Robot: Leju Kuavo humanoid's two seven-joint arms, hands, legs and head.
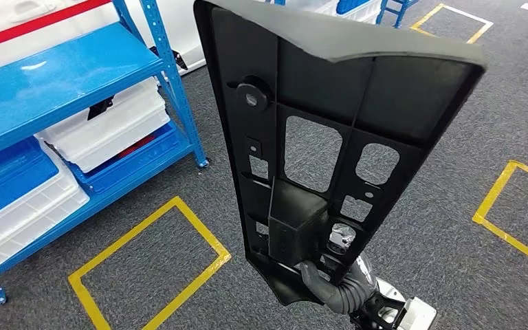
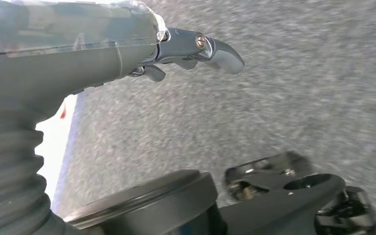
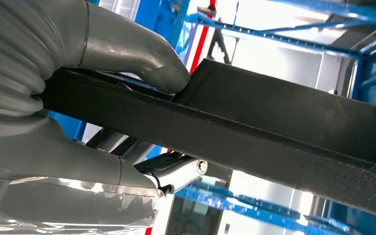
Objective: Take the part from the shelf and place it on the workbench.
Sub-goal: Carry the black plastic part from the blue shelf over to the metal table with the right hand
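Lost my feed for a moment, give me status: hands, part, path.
Right hand grips black part at its lower end, held upright. Left hand holds nothing, over grey carpet. Blue shelf at left; workbench unseen.

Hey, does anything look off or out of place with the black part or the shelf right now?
Nothing looks damaged or spilled. The right hand grips the black part by its narrow lower end, so the wide end stands high and tilts. On the blue shelf, the white trays sit slightly askew.

No text, label, brand, number or sign could be read in any view; the black part (image 1: 330, 137) carried no legible marking; the blue shelf (image 1: 55, 82) at 10 o'clock showed no readable label either.
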